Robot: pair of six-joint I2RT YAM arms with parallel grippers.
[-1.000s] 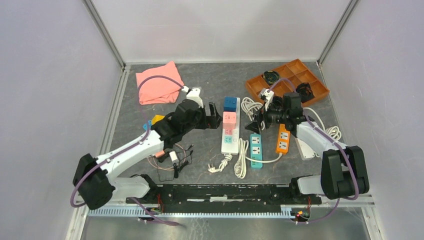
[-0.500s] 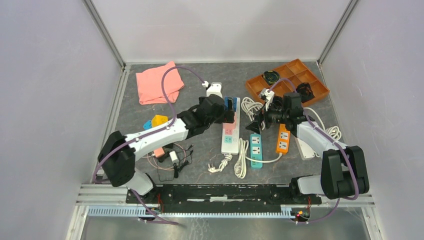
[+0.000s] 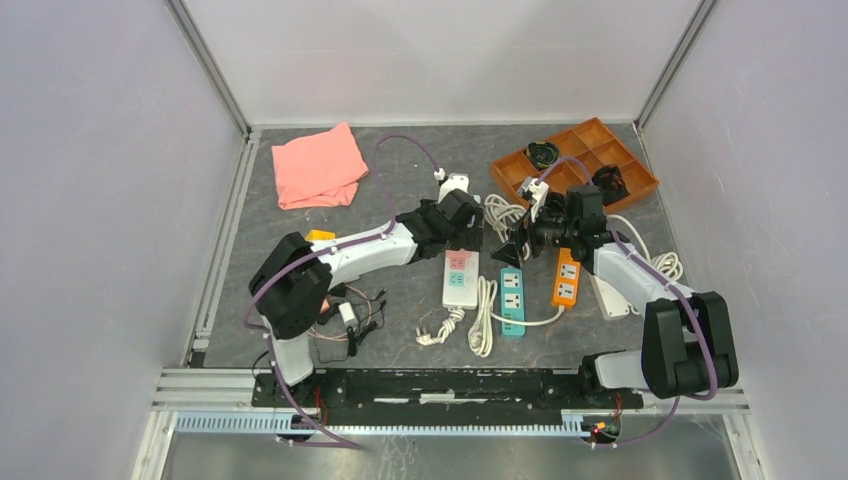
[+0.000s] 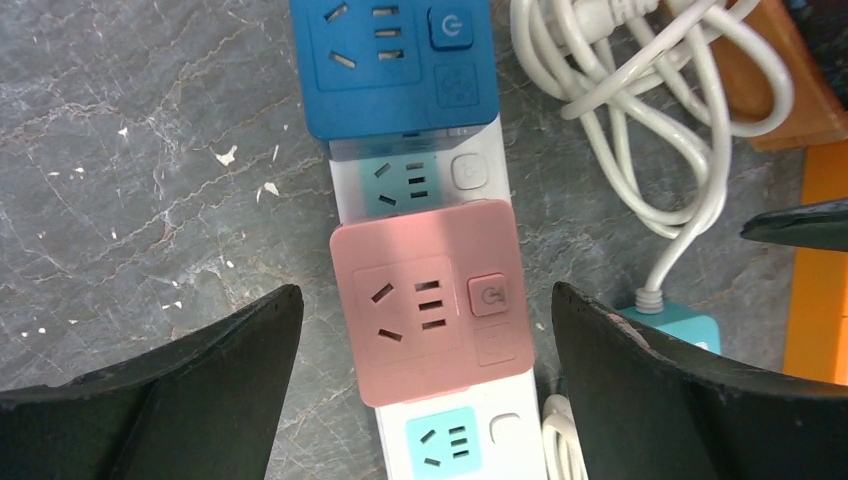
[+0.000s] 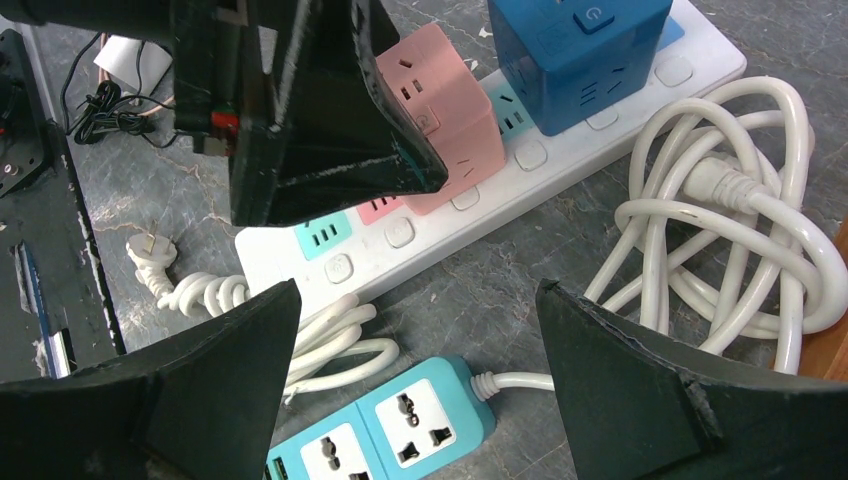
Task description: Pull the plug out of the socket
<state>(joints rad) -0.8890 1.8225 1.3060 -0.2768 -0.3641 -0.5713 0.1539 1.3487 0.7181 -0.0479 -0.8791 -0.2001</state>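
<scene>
Well, the only marking I can read is a power symbol on each cube adapter's button; any finer print is too small to tell. The white power strip (image 3: 461,291) lies mid-table, running front to back. A blue cube adapter (image 4: 390,60) and a pink cube adapter (image 4: 425,345) are plugged into it. The left gripper (image 4: 425,298) hangs over the pink one, jaws spread wide and not closed on it. The right gripper (image 5: 417,290), equally wide and empty, hovers beside the strip, above a teal power strip (image 5: 380,430). At the far right, an orange compartment tray (image 3: 590,135) holds a coiled black cable (image 3: 543,153) in one section and another black item (image 3: 608,182) in a second.
</scene>
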